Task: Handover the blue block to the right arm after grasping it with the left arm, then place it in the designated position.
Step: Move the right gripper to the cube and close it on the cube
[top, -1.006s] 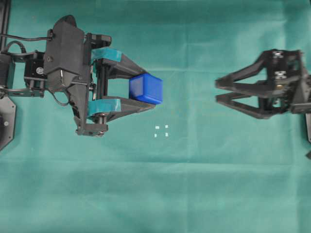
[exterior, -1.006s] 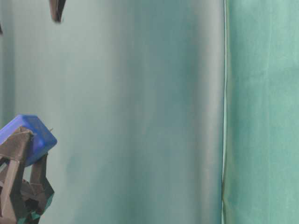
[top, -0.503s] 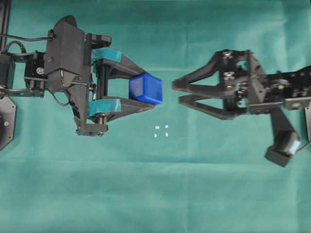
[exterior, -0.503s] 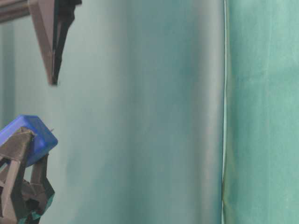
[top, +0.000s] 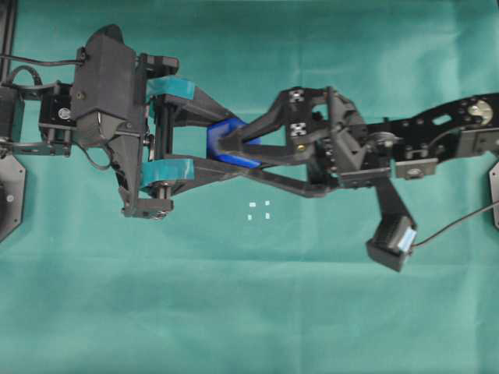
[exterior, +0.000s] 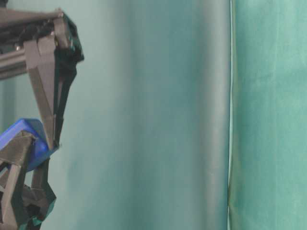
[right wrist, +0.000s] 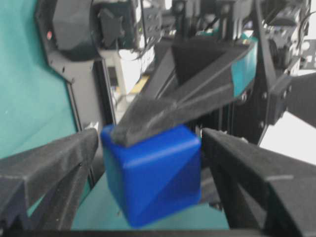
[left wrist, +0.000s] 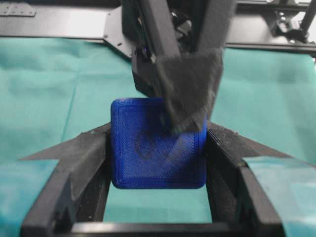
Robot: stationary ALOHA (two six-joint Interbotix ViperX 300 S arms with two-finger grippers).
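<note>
The blue block [top: 221,133] hangs above the green cloth, and my left gripper [top: 243,146] with teal-taped fingers is shut on it. In the left wrist view the block [left wrist: 148,153] sits squarely between the two black fingertips [left wrist: 91,148]. My right gripper [top: 226,154] has its plain black fingers on either side of the block, crosswise to the left fingers. It is open: in the right wrist view the block [right wrist: 153,173] lies between its spread fingers [right wrist: 54,158], with small gaps. The designated position [top: 260,210], tiny white marks, lies on the cloth just below the block.
The right arm [top: 437,136] stretches across from the right edge, its wrist camera [top: 390,245] hanging below with a cable. The left arm's body [top: 105,93] fills the upper left. A vertical cloth seam [exterior: 230,115] runs through the table-level view.
The right arm has swept left from the right side, and its open fingers now straddle the block. The left gripper and block have stayed still.
</note>
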